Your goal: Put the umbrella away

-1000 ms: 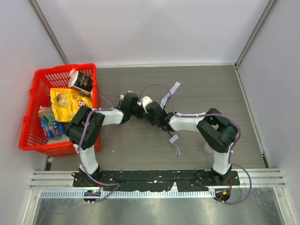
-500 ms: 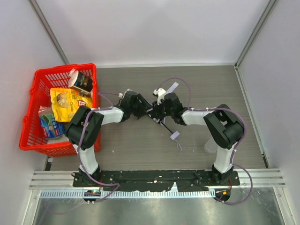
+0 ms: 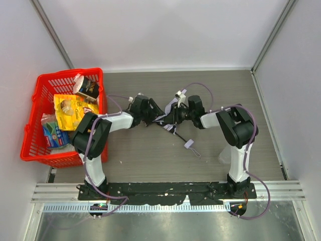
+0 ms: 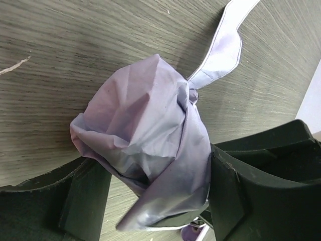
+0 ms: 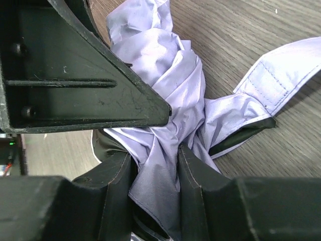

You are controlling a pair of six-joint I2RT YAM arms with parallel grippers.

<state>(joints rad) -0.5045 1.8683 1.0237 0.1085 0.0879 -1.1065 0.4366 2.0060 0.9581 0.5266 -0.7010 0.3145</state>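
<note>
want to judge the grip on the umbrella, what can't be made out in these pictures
- Top view: canopy mostly covered by the left fingers open around it and right fingers closed on it.
- Both wrist views: handle and shaft lie outside the frame.
- Left wrist view: finger ends hidden by fabric and the bottom edge.
- Top view: labels on the packets in the basket are too small to read.

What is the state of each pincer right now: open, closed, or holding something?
Left pincer: still open on the umbrella, closing around its bunched canopy.
Right pincer: closed on the umbrella's fabric.
</note>
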